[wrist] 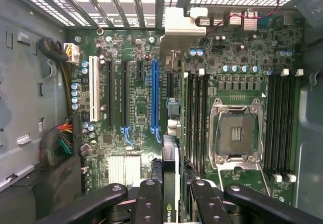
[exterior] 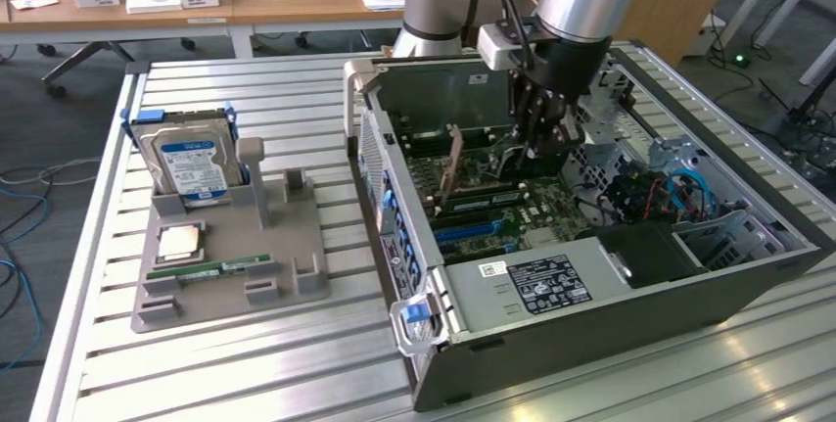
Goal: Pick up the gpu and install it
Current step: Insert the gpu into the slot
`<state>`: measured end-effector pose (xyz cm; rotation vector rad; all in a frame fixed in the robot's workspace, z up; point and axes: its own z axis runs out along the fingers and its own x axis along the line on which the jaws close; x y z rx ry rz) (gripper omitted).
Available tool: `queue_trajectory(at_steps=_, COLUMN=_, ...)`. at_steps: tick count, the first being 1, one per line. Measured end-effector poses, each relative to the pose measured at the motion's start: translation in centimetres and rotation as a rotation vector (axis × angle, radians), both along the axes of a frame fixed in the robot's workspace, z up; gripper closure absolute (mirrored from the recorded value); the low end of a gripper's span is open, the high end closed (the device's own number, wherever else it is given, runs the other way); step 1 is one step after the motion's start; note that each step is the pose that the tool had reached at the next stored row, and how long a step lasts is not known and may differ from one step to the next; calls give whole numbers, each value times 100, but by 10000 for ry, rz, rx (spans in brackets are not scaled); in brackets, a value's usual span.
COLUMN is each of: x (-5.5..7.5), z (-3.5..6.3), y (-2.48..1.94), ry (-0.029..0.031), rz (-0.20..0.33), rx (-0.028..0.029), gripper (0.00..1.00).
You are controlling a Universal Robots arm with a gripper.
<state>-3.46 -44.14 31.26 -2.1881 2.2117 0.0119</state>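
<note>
Pale slatted metal table [exterior: 261, 373], ribbed, with a satin sheen, across the lower exterior view. At the exterior view's left, smooth matt grey plastic holder tray [exterior: 222, 295]; in it a silver metal hard drive [exterior: 194, 163] with a glossy blue-white label. Matt dark grey painted sheet-metal computer case [exterior: 627, 314]. Light wooden desk [exterior: 301, 1], upper left. Inside the case, glossy green motherboard [wrist: 136, 118]; gpu [wrist: 171, 151], a thin dark board with a dull pale metal bracket; smooth black matt gripper fingers [wrist: 151, 204].

A slatted metal counter [exterior: 261, 363] stands on a grey floor [exterior: 39, 118]. A wooden desk [exterior: 327, 6] lies beyond it; loose cables [exterior: 37, 179] trail at the exterior view's left.
</note>
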Motion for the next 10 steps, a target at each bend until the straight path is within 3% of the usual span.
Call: queue_trajectory(at_steps=10, x=-12, z=-68, y=0, ry=0, rz=1, rx=-1, gripper=74)
